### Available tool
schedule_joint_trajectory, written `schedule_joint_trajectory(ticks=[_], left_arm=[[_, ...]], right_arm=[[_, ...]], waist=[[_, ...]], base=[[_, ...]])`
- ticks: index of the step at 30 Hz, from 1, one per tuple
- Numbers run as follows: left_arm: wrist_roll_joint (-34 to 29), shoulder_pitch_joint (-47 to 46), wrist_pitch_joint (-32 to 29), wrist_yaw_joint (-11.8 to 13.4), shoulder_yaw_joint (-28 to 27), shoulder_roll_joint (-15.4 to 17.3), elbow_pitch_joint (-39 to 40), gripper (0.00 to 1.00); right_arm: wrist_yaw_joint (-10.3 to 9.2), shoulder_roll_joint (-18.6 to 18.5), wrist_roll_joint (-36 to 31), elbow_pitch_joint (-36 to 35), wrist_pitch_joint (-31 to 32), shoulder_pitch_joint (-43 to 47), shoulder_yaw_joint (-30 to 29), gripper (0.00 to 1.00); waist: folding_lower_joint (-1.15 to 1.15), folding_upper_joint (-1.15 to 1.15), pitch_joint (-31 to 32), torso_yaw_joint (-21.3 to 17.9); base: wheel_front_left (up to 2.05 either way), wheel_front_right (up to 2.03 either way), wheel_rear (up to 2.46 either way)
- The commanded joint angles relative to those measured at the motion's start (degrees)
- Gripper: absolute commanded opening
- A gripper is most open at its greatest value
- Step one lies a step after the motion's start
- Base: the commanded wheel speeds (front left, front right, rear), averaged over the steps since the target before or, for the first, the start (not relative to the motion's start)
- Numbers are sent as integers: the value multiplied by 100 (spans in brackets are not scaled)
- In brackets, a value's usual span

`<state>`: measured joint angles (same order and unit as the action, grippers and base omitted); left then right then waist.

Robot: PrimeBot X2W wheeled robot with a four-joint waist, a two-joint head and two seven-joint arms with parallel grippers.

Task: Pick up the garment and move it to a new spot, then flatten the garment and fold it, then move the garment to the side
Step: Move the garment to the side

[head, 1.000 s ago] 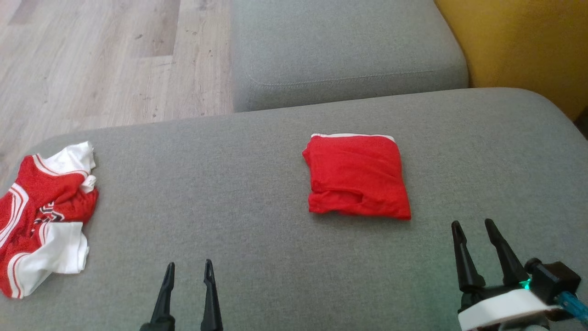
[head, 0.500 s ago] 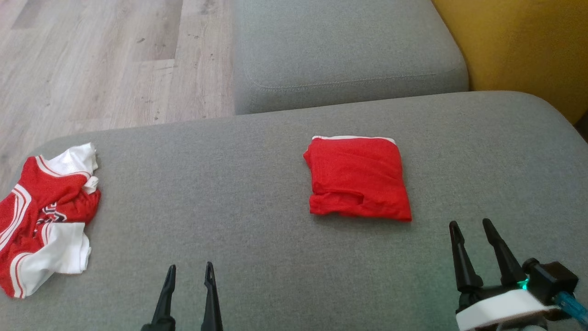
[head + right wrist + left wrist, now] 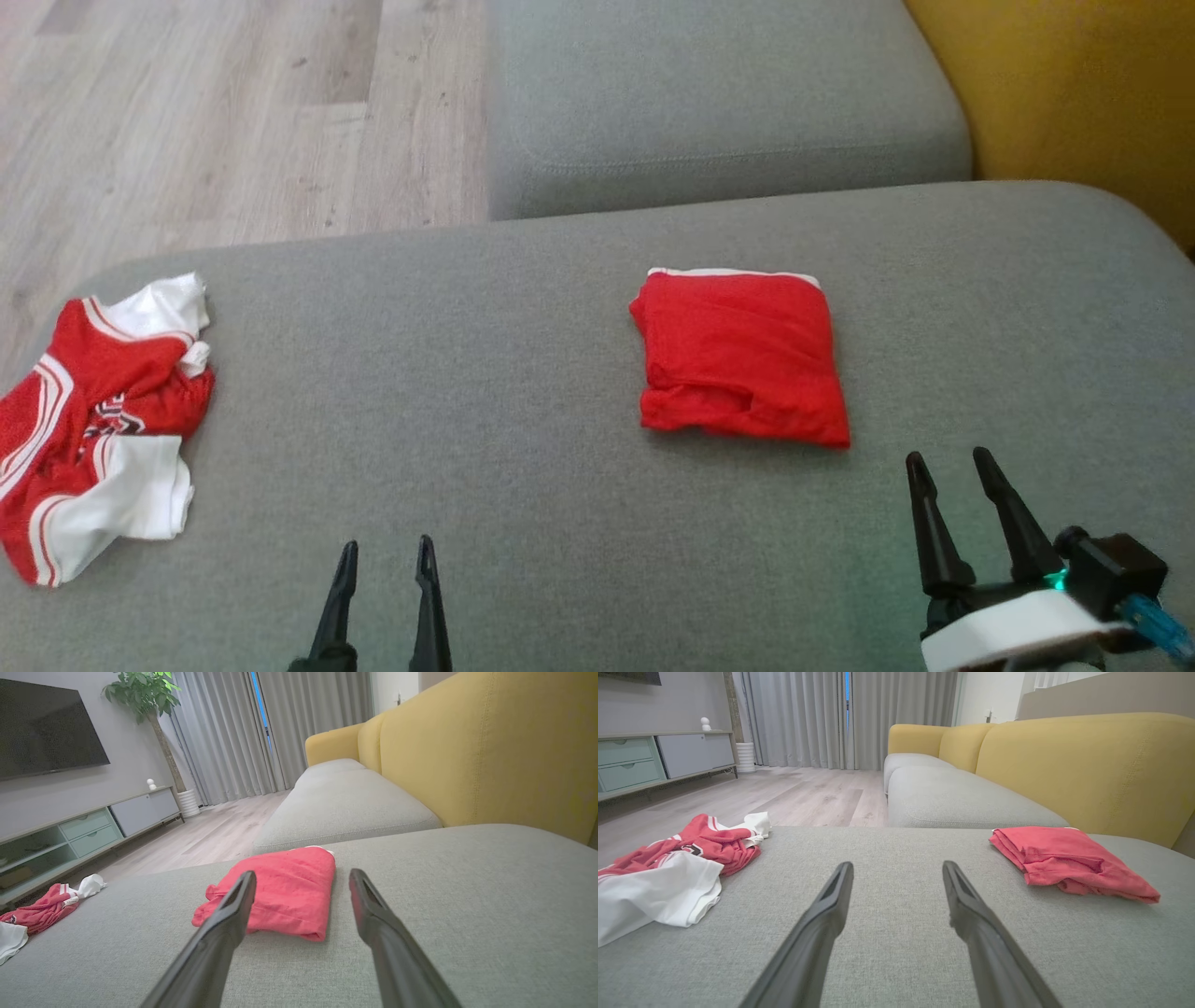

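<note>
Red garment (image 3: 742, 359) lies folded into a squarish packet on the grey sofa cushion (image 3: 467, 392), right of the cushion's middle, with a thin white trim showing along the packet's far side. My right fingers (image 3: 932, 532) stand spread wide and empty, near the packet's near right corner but apart from it. They are close to the cushion's near edge, with the tips pointing toward the far edge. Seen from my right wrist, the packet lies ahead, beyond the tips.

My left fingers (image 3: 338, 597) are parted too, holding no cloth. They sit low over the near edge, left of the middle and well apart from the packet. A crumpled red-and-white jersey (image 3: 103, 411) sprawls at the cushion's left edge, well apart from both the packet and my fingers. Beyond the far edge are a second grey cushion (image 3: 709, 103), the yellow backrest (image 3: 1074, 84) at the far right corner, and the pale wooden floor (image 3: 187, 121) off to the left.
</note>
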<state>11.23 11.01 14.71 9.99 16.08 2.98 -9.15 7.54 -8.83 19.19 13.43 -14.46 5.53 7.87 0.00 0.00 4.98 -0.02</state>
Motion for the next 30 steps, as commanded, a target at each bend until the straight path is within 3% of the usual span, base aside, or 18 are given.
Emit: schedule_joint_trajectory(ticks=[1, 9, 18, 22, 23, 30], left_arm=[[18, -230, 29, -26, -175, -11, 153, 100], [50, -447, 29, -20, -15, -11, 154, 100], [140, -1089, 29, 80, 334, -11, 264, 100], [176, -1413, 29, 85, 529, -11, 268, 100], [200, -1555, 29, 93, 624, -11, 253, 100], [302, -1858, 29, 159, 859, -11, 245, 100]], right_arm=[[-5, -46, 39, -166, -53, -121, 94, 100], [-5, -86, 281, 62, -53, -446, 96, 100], [-5, -537, 933, 1055, 65, -2074, 279, 100], [-5, -728, 1519, 1608, 506, -2772, 356, 100], [-5, -799, 1841, 1873, 865, -3019, 382, 100], [-5, -969, 2575, 2341, 1811, -3496, 721, 100]], waist=[[0, 0, -71, 41], [0, 0, -610, 244], [0, 0, -1553, 436], [0, 0, -1870, 556], [0, 0, -1992, 620], [0, 0, -2339, 711]], base=[[0, 0, 0], [0, 0, 0], [0, 0, 0], [0, 0, 0], [0, 0, 0], [0, 0, 0]])
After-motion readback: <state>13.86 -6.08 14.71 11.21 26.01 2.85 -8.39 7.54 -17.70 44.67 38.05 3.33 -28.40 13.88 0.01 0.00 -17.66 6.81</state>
